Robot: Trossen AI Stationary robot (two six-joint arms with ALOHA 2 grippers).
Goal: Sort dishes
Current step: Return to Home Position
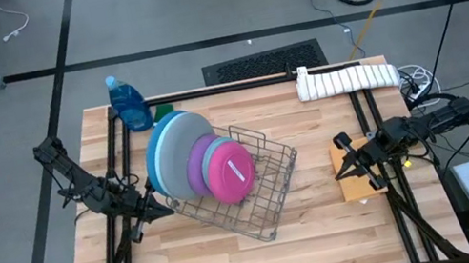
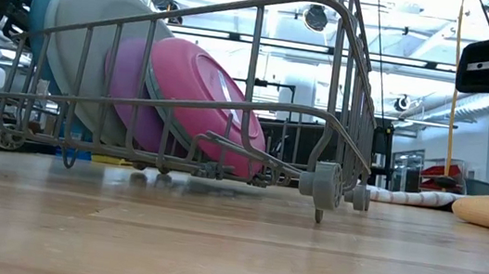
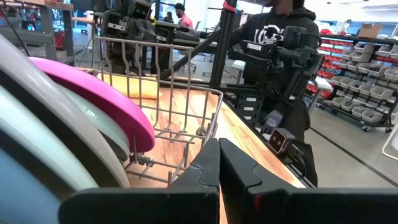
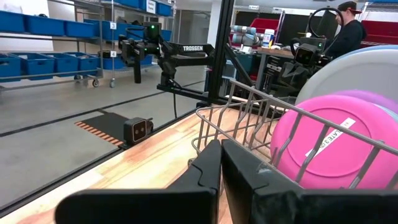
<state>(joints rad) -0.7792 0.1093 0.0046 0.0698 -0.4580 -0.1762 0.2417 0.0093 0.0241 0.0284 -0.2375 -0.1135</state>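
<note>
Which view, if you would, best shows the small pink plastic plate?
High view: the small pink plastic plate shows whole. Low and right wrist views show it through the wire rack; left wrist, only its rim.

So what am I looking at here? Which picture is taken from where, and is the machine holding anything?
This is a robot with two dark arms at a wooden table, each ending in a two-finger gripper. One picture looks straight down from above, one sits level with the table-top, and two come from cameras on the arms' wrists, looking past their own fingers. On the table a wire rack holds plates leaning on edge; a grey plate, a purple plate and a pink plate show clearest. Nearby are a blue bottle, a rolled white towel and an orange sponge. The left gripper and the right gripper are on either side of the rack, both shut and holding nothing.
</note>
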